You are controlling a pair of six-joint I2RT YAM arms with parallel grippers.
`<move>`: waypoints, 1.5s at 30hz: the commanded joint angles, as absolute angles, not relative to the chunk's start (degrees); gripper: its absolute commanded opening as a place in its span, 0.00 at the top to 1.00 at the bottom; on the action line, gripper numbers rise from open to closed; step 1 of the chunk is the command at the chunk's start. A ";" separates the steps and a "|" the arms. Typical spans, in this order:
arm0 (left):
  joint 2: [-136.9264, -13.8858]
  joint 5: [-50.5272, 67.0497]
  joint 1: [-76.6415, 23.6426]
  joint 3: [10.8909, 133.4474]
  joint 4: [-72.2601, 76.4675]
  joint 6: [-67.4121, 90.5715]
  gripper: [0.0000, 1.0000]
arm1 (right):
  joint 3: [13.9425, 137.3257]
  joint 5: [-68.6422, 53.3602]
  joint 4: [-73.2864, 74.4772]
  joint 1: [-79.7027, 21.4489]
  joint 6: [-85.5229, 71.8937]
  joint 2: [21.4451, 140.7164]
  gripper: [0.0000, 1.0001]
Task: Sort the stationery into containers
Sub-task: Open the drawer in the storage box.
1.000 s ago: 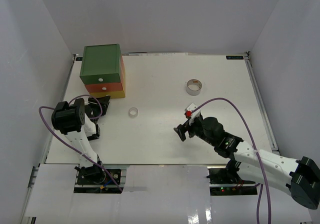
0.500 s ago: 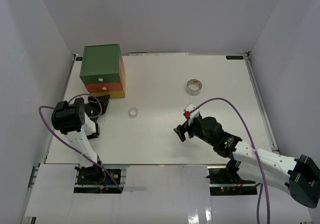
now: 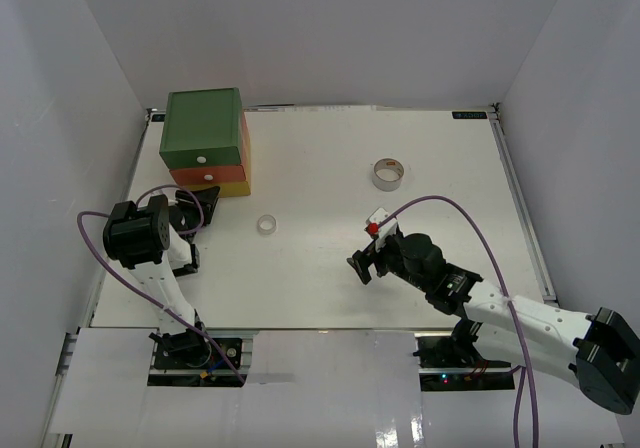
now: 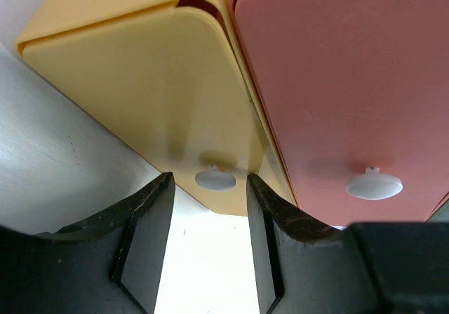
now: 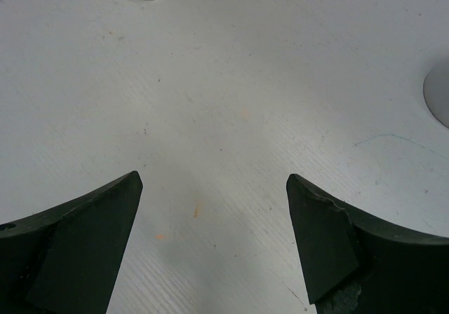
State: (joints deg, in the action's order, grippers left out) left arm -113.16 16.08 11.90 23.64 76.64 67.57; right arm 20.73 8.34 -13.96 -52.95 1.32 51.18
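Top external view: the small stacked box chest with the green top (image 3: 203,126) sits at the upper left of the white table (image 3: 320,288). The left gripper (image 3: 200,206) is right in front of it, down low, pointing at the yellow bottom drawer (image 3: 232,189). A small clear tape ring (image 3: 266,225) lies just right of that gripper, and the grey tape roll (image 3: 387,174) sits right of centre. The right gripper (image 3: 362,264) hovers at lower centre, well apart from both.

Left wrist view: here's the close-up. The yellow bottom drawer fills the upper left and the orange middle drawer (image 4: 337,83) takes the right. The left gripper (image 4: 209,209) is half spread. The yellow drawer's white round knob (image 4: 215,179) sits between its black fingertips (image 4: 151,216), with a sliver of gap on each side and nothing clamped.

Right wrist view: the right gripper (image 5: 214,237) is spread wide over bare table, holding nothing. The clear tape ring peeks in at the top edge, left of centre, and the grey roll's rim clips the right edge.
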 commanded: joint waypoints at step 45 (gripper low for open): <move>-100.81 16.61 13.18 8.09 87.28 67.50 0.86 | 21.01 4.75 -17.49 -53.09 1.85 49.48 0.10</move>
State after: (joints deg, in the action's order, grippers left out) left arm -103.18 16.71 12.71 9.91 77.62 68.20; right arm 20.73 5.58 -14.35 -52.95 1.89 50.54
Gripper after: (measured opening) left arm 0.325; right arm 0.900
